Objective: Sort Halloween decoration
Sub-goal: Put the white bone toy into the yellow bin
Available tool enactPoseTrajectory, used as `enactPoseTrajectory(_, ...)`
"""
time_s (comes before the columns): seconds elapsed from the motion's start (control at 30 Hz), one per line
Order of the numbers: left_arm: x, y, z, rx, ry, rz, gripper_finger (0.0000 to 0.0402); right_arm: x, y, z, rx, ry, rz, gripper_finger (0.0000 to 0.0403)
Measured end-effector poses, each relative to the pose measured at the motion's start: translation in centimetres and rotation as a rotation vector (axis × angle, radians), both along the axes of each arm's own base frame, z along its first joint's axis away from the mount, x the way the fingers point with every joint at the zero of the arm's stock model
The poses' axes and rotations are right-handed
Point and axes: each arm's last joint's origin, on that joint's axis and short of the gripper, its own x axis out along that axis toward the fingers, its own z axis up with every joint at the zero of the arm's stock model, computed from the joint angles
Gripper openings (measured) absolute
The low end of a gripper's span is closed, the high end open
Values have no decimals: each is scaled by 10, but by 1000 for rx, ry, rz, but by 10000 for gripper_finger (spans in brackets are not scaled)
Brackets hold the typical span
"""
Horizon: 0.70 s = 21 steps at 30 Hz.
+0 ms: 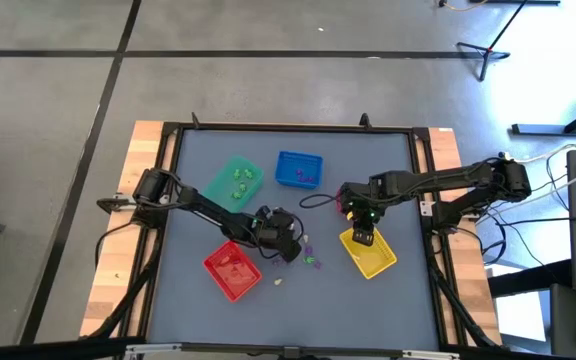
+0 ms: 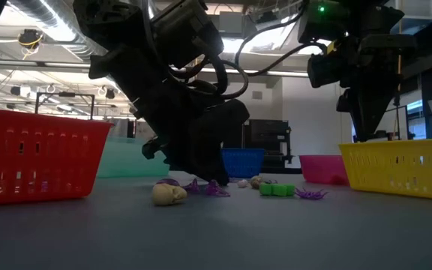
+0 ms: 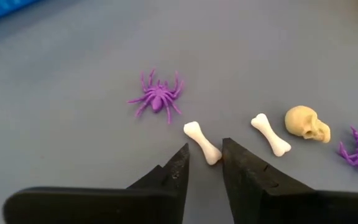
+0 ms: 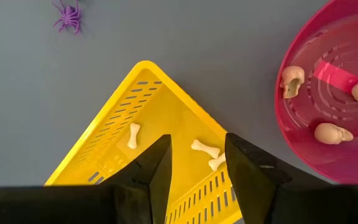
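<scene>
A small white bone (image 3: 202,142) lies on the grey worktop (image 3: 73,74), its long axis slanting across the gap, near end between the tips of the left end effector (image 3: 204,163), narrowly parted and not yet gripping. The right end effector (image 4: 197,163) hangs open over the yellow tray (image 4: 104,149).

Floor: grey concrete floor (image 1: 268,90) crossed by dark seam lines.
Table: grey-topped table (image 1: 268,130) with light wooden edge.
Ceiling: exposed silver ducts (image 2: 58,11), bright lights.
</scene>
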Motion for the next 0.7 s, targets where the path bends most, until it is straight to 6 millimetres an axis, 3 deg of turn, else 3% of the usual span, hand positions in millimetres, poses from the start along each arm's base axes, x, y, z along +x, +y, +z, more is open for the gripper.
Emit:
enactPoseTrajectory(0.47,0,-2,-1,-1,0,-6,14,0,0,0,-10,0,-2,147)
enactPoseTrajectory(0.7,0,-2,-1,0,2,-6,5,0,0,0,-10,0,-2,147)
